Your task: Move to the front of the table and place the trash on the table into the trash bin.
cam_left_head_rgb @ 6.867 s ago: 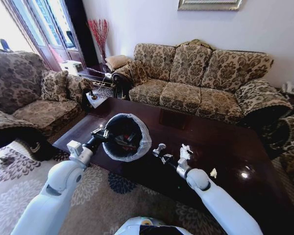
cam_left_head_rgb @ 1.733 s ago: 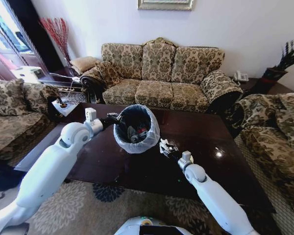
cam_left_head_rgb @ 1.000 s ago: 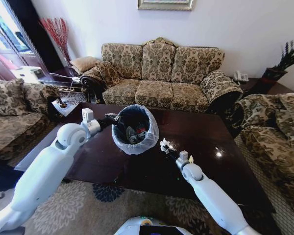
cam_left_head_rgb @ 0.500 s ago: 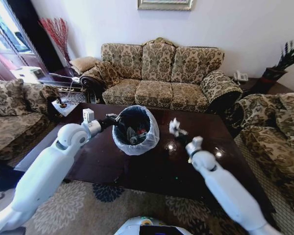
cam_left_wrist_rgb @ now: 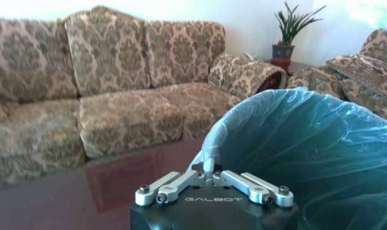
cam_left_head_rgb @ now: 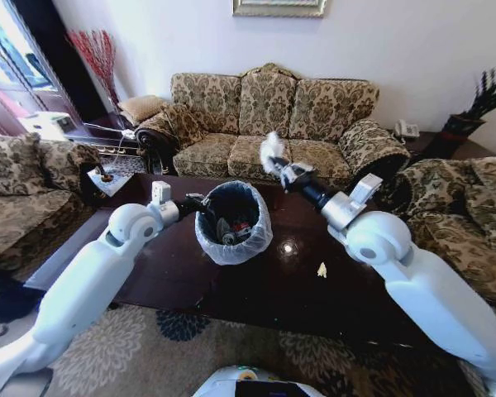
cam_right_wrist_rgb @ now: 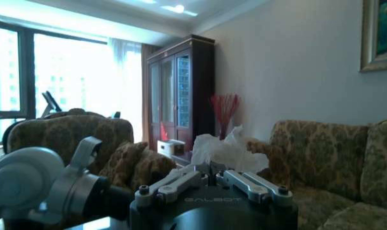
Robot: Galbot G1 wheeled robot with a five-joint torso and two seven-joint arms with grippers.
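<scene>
The trash bin [cam_left_head_rgb: 250, 240], lined with a whitish bag, stands on the dark glossy table [cam_left_head_rgb: 355, 240]. My left gripper [cam_left_head_rgb: 202, 203] is shut on the bin's bag rim, as the left wrist view confirms: left gripper [cam_left_wrist_rgb: 210, 173], trash bin [cam_left_wrist_rgb: 308, 143]. My right gripper [cam_left_head_rgb: 281, 169] is raised above and behind the bin's far right rim, shut on a crumpled white paper [cam_left_head_rgb: 271, 149]. The right wrist view shows the right gripper [cam_right_wrist_rgb: 210, 168] holding that paper [cam_right_wrist_rgb: 229, 151]. A bottle with a red label [cam_left_head_rgb: 240, 226] lies in the bin. A tiny pale scrap [cam_left_head_rgb: 321, 270] lies on the table right of the bin.
A patterned three-seat sofa [cam_left_head_rgb: 273, 124] runs behind the table, with armchairs at the left [cam_left_head_rgb: 25, 190] and right [cam_left_head_rgb: 463, 215]. A small side table [cam_left_head_rgb: 107, 178] stands by the table's far left corner. Patterned carpet [cam_left_head_rgb: 165, 356] lies in front.
My right gripper has risen from low over the table, carrying the white paper up and left to above the bin's far rim. The bin and left gripper have shifted slightly right.
</scene>
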